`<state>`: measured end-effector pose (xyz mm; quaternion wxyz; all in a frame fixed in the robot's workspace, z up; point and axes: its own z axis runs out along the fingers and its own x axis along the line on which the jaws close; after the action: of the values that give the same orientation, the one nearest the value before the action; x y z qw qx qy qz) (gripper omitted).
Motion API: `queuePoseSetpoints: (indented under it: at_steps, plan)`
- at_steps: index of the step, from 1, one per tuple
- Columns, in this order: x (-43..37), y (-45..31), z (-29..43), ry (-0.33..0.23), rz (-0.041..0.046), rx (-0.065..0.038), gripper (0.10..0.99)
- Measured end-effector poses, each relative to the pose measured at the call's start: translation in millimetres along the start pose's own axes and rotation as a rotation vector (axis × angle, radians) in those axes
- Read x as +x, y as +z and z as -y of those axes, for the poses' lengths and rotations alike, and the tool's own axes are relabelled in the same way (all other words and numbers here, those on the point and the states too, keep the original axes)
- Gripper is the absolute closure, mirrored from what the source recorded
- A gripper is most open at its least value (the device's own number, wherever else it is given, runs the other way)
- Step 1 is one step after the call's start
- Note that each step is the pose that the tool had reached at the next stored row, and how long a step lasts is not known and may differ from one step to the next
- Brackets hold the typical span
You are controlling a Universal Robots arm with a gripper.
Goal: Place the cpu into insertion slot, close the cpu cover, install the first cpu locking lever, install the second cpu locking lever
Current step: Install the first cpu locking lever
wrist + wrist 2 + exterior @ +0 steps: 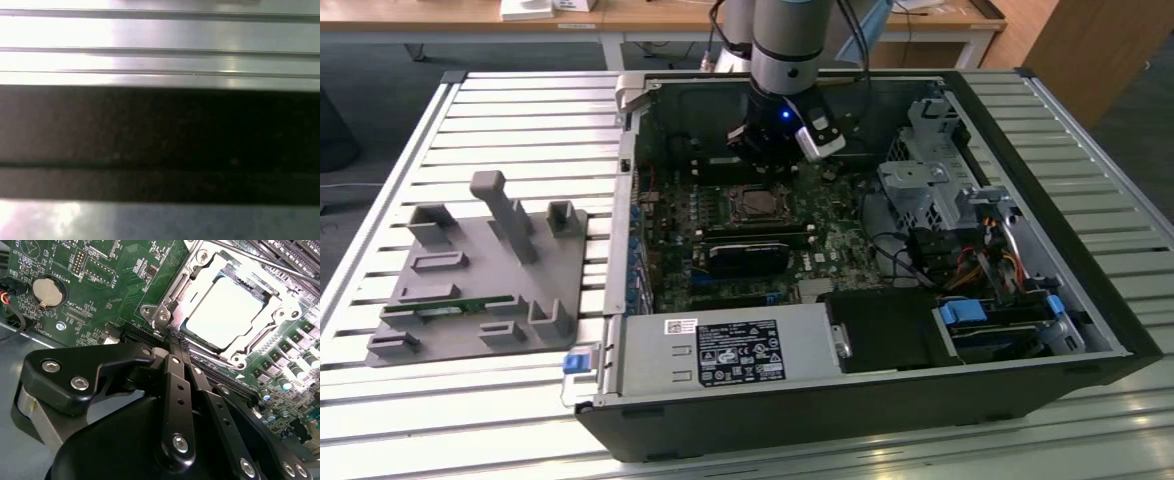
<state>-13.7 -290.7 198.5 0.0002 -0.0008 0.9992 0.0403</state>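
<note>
1 chip matters here: the cpu already lies flat in the insertion slot, its pale metal top facing up, and the cpu cover looks lowered around it, framing the lid through its cut-out. In the exterior view you see the same socket on the green motherboard, just in front of the arm's black gripper, which hangs low inside the open computer case.

You should treat the chip as light, stiff and smooth, and easily harmed at its contacts; if you had to lift it, take it by 2 opposite edges, never by pressing on the middle. The cover is thin springy sheet metal, best pushed on its free edge near the thin locking lever beyond the socket.

In the second wrist view the fingers lie pressed together, pinching nothing, tips just beside the cover's near corner.

White lettering is printed on the board by the coin battery, and a label sits on the power supply; you can leave both unread.
</note>
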Motion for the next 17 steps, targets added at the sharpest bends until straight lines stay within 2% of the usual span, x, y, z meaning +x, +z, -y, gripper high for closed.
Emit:
queuePoseSetpoints:
  at_steps: [8,14,15,17]
  plan:
    - [0.0,-2.6,-0.3,0.000,0.0004,0.001,0.980]
    - [0.1,1.3,-1.6,0.000,-0.0002,0.031,0.980]
    - [0.1,2.1,-2.1,0.000,-0.0002,0.035,0.980]
    - [0.0,2.9,-3.4,0.000,0.0001,0.035,0.980]
